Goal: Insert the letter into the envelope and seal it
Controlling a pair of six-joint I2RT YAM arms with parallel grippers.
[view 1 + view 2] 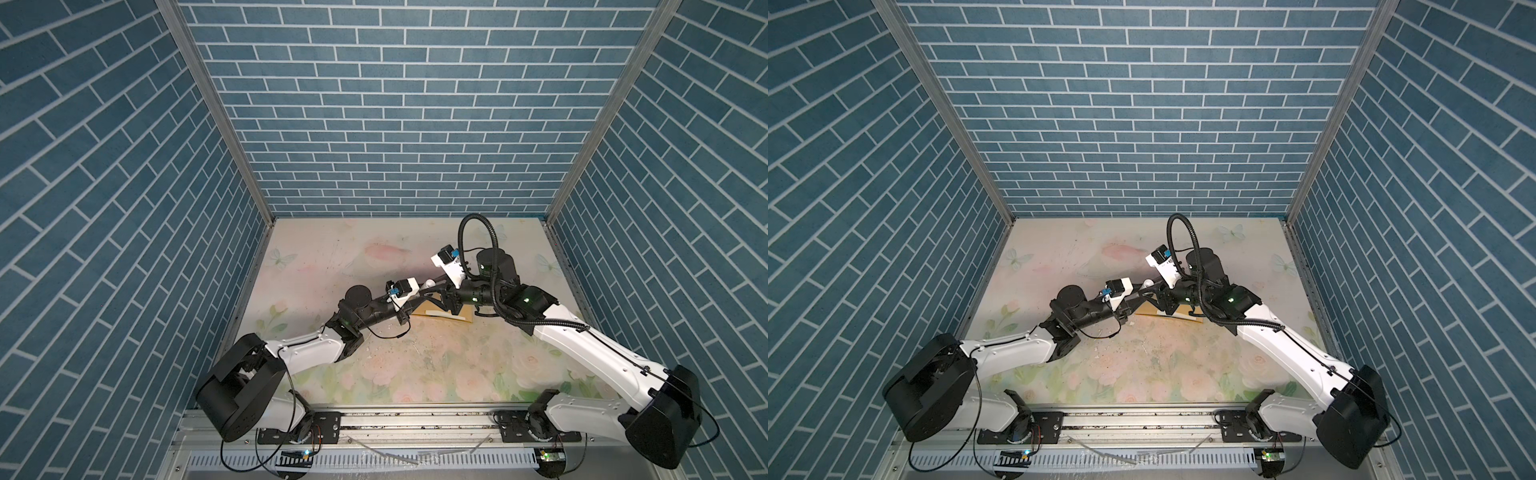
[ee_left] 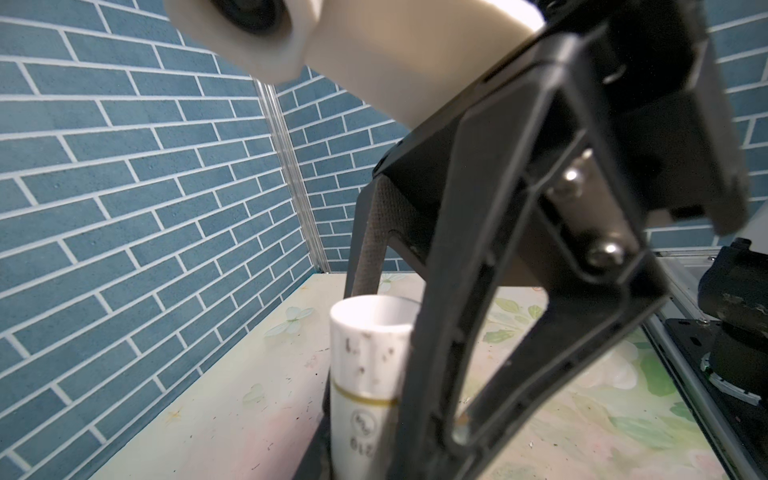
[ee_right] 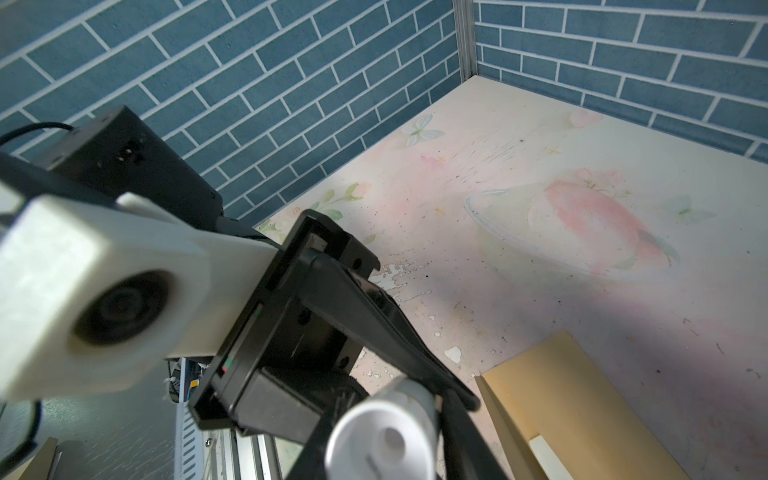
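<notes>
Item: left tool (image 2: 399, 332), fingers clamped on a white cylindrical stick (image 2: 365, 374) with a gold band, held above the floral tabletop (image 1: 415, 365). Item: right tool (image 1: 446, 300), close against the left one over the envelope (image 3: 582, 407); its fingers stand a little apart. Item: mustard-yellow envelope, lying flat on the tabletop beneath both tools, a pale strip (image 1: 440, 313) along its near edge in both top views.
</notes>
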